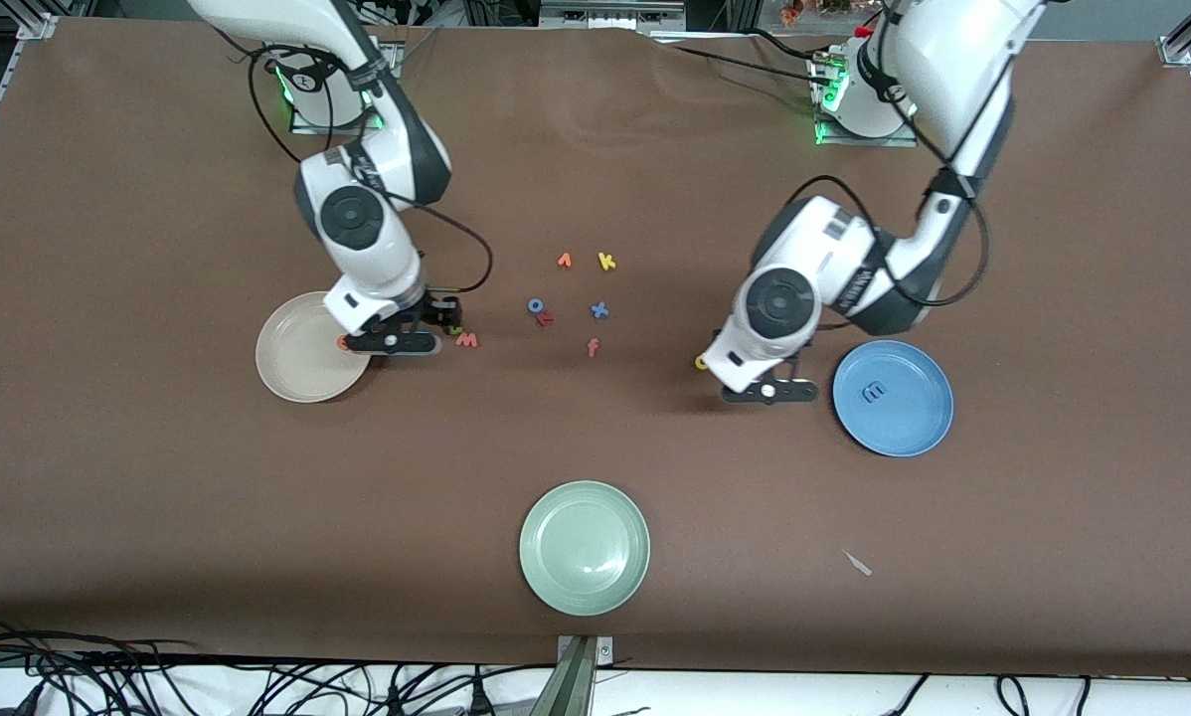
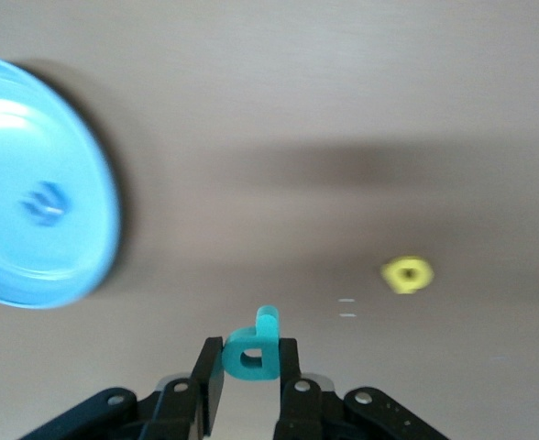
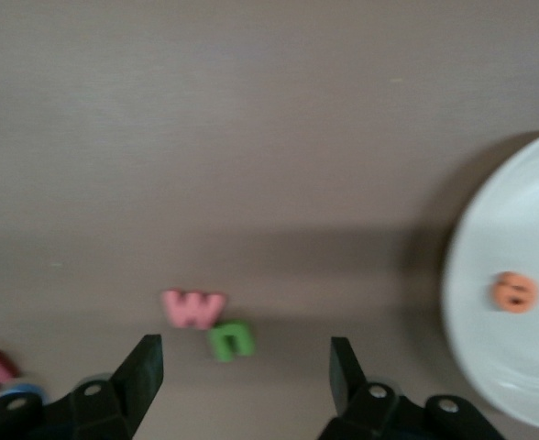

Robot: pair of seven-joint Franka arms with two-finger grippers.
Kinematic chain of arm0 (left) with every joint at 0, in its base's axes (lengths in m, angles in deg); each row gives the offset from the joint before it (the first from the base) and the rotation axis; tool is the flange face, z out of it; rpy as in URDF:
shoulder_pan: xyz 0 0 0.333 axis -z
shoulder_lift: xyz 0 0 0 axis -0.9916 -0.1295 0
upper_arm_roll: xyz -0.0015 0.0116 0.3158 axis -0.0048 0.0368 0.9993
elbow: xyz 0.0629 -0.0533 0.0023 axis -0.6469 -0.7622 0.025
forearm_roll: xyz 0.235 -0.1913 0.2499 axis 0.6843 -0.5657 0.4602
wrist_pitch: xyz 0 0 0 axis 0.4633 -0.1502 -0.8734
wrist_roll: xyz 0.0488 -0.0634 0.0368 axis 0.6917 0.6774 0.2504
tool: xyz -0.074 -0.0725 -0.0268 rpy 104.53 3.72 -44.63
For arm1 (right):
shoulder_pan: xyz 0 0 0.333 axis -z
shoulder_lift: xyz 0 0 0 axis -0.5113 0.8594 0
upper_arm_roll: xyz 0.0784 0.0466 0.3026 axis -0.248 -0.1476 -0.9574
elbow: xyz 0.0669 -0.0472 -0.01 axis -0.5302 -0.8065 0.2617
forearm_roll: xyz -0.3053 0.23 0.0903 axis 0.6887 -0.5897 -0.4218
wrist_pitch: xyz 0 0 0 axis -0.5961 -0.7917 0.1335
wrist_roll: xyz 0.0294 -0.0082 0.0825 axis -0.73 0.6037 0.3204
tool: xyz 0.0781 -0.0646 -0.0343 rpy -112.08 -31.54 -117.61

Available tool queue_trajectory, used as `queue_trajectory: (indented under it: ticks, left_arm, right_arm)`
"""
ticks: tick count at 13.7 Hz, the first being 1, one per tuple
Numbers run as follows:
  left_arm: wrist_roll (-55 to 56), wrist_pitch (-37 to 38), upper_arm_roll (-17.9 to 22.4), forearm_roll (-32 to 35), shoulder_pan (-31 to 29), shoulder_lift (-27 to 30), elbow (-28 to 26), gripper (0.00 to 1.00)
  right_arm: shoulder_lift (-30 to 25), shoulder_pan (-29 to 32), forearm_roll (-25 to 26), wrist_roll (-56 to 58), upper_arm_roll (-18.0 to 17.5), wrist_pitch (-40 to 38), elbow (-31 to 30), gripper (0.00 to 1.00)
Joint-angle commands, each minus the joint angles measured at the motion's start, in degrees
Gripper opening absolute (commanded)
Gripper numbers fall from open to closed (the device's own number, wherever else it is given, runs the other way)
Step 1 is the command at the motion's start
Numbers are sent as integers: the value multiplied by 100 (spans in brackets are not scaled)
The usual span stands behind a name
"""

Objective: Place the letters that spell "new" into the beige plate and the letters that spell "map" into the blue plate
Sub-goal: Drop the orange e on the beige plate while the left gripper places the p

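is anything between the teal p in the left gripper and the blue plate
Nothing visible. The left gripper holds the teal p over bare table beside the blue plate; only the m lies in the plate, and the yellow a sits away from that path.

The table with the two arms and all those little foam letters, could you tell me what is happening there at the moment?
The arms are sorting letters into plates. The left gripper is shut on the teal p, beside the blue plate, which already holds the lavender-blue m; the yellow a lies on the table. The right gripper is open by the beige plate, where the orange e lies. The pink w and green n wait on the table.
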Motion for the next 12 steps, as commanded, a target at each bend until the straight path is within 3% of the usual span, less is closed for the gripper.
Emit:
queue_trajectory:
  ticks: [1, 5, 8, 9, 10, 11, 12]
  left_arm:
    - [-1212, 64, -49, 185, -848, 125, -184, 13]
    - [-2182, -208, -40, 202, -1640, -51, -402, 13]
    - [-2271, -1532, -22, 746, -2036, -244, -1131, 15]
    - [-2271, -1780, -31, 800, -2055, -270, -1264, 22]
    - [-2297, -1800, -31, 809, -2073, -279, -1265, 51]
    - [-2324, -1757, -40, 809, -2090, -236, -1265, 99]
    - [-2333, -1643, -66, 809, -2091, -183, -1248, 100]
  right_arm:
    - [480, -205, -28, -328, -3, 386, 263, 82]
    - [569, -232, -28, -346, -3, 992, -62, 81]
    - [630, -250, -28, -363, -3, 1293, -221, 79]
    - [639, -258, -28, -363, -3, 1328, -239, 77]
    - [674, -285, -28, -363, -3, 1372, -247, 75]
    - [701, -302, -28, -433, -3, 1468, -291, 74]
    - [753, -363, -28, -590, -3, 1573, -318, 73]
